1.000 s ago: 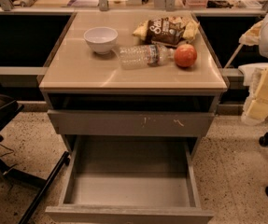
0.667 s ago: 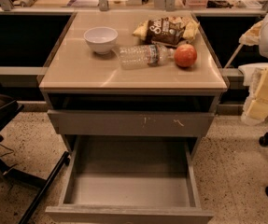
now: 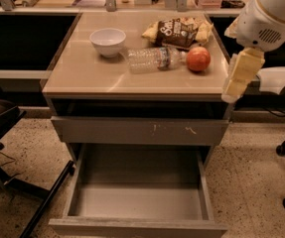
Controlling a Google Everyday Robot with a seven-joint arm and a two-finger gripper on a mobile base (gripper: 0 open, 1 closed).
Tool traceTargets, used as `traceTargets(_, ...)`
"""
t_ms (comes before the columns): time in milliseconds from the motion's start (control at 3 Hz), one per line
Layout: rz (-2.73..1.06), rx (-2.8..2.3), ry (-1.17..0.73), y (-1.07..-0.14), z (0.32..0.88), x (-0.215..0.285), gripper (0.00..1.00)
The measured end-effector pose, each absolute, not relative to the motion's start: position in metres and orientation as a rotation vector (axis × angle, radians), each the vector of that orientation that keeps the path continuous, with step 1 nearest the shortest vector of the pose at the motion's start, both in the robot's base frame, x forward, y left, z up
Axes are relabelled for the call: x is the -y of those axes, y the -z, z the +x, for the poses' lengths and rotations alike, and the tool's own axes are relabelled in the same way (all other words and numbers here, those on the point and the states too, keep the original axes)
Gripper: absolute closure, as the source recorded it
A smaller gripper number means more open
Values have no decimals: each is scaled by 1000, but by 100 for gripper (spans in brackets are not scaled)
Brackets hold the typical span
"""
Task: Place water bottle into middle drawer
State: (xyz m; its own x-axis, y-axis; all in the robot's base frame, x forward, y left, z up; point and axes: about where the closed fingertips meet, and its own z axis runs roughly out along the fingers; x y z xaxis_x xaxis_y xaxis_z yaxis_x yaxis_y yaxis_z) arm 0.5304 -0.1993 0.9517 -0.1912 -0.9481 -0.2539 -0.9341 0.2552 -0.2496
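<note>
Grey metal nearest: the middle drawer (image 3: 137,202), pulled well out, flat floor bare, low walls on either side. Just above and behind it, the scratched drawer front (image 3: 142,131), closed. Farther back, the tan tabletop (image 3: 82,76), and on it the water bottle (image 3: 154,59), lying on its side, long axis running left to right, white cap at the right end and just beside the apple (image 3: 198,59). Left of the bottle's base, a white bowl (image 3: 107,41); behind the cap end, a chip bag (image 3: 179,31).

Off the table's right front corner, the gripper (image 3: 231,90), pale, pointing down and slightly left, apart from everything. Width of its opening: impossible to tell from this side.

From the gripper, the bottle to the left and farther back, with the apple in between. Likely best taken from above, across the short axis, at mid-body and clear of the apple, then brought forward and down into the drawer. Nothing grasped yet.
</note>
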Motion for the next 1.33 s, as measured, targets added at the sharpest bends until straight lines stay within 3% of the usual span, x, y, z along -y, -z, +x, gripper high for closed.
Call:
traceTargets(1000, -1896, -2029, -144, -892, 702, 97, 0)
traceTargets(1333, -1887, -2021, -140, -890, 706, 94, 0)
